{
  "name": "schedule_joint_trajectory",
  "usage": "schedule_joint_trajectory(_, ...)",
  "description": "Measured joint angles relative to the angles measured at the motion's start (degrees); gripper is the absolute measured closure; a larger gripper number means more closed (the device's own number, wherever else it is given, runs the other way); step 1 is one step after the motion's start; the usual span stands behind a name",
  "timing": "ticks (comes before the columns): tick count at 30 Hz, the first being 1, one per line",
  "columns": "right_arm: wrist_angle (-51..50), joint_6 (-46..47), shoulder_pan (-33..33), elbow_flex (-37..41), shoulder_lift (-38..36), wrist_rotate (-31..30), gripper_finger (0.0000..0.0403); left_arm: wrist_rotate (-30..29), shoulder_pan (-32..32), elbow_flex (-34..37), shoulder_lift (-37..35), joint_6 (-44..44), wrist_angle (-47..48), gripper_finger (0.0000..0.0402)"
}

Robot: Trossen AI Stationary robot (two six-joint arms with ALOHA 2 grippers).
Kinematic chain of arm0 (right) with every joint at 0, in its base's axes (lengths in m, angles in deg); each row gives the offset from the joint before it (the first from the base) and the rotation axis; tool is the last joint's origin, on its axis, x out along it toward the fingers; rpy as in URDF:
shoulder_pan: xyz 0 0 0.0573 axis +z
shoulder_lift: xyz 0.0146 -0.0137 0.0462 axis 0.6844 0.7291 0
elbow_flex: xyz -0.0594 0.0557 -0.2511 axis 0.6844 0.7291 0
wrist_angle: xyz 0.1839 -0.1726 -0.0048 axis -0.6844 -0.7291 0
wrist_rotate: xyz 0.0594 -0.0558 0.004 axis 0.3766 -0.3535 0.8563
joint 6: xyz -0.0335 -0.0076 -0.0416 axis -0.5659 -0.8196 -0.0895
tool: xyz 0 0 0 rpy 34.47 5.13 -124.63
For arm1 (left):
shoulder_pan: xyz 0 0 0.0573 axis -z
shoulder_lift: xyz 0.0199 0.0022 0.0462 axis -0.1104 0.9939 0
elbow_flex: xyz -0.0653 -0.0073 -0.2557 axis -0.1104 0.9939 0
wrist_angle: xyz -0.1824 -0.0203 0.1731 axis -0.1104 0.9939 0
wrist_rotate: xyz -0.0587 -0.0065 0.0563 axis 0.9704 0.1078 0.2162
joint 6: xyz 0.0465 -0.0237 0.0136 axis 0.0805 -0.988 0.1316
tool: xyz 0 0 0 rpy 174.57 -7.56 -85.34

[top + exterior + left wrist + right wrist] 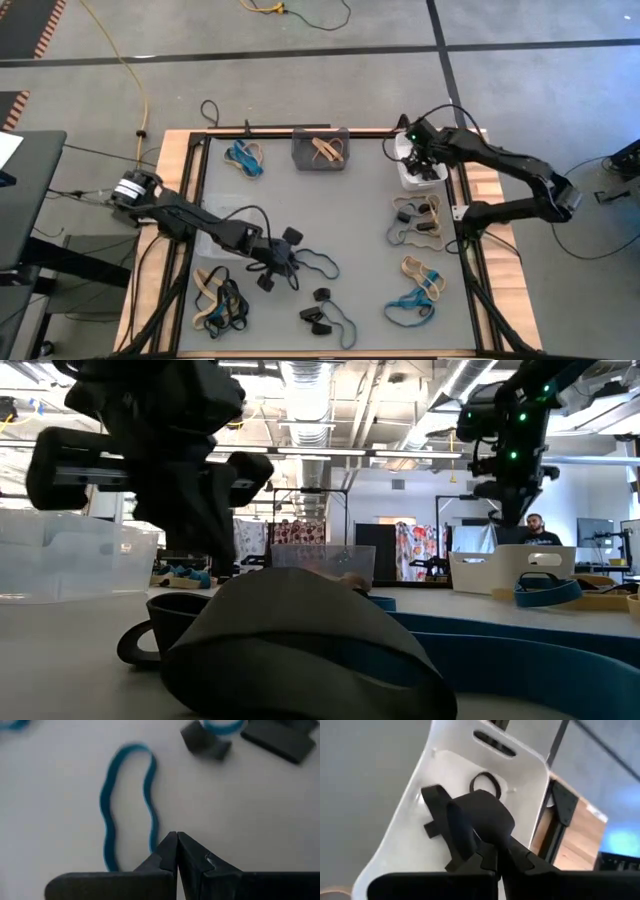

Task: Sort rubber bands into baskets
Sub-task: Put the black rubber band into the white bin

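Dark jointed arms, black cabling

A wide black rubber band (300,650) fills the lower centre of the frame, a blue band (520,660) trailing right. A clear basket (75,555) sits left, a white basket (510,570) right, with a dark arm (160,450) upper left.

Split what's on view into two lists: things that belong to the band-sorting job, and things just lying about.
Job:
- blue band by the left gripper, fingers shut
- black band held in the right gripper over the white basket
- dark grey basket holding tan bands
- clear basket

Lying about:
- yellow cable on the floor
- person in the room behind
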Motion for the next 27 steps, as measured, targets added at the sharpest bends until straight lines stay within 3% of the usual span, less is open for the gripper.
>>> schedule_joint_trajectory(5,3.4,-1.6,-4.4,1.6,2.6,6.0,0.0370,-0.6,0.1,0.0,3.3,0.4,-5.5,0.0378)
schedule_joint_trajectory(13,7.3,-3.2,-8.6,3.7,7.2,9.1,0.0369,0.2,-1.7,0.0,9.1,-2.0,-10.0,0.0275)
schedule_joint_trajectory(17,8.8,-3.8,-8.6,3.7,9.2,10.8,0.0367,0.8,-3.1,-0.1,9.2,-3.7,-10.0,0.0251)
schedule_joint_trajectory(21,9.8,-3.8,-8.6,3.7,10.5,11.3,0.0362,0.9,-4.2,-0.1,9.2,-4.9,-9.8,0.0277)
schedule_joint_trajectory(27,10.2,-3.6,-9.0,3.7,10.7,11.2,0.0325,4.9,-5.7,-0.1,9.1,-6.9,-8.1,0.0381)
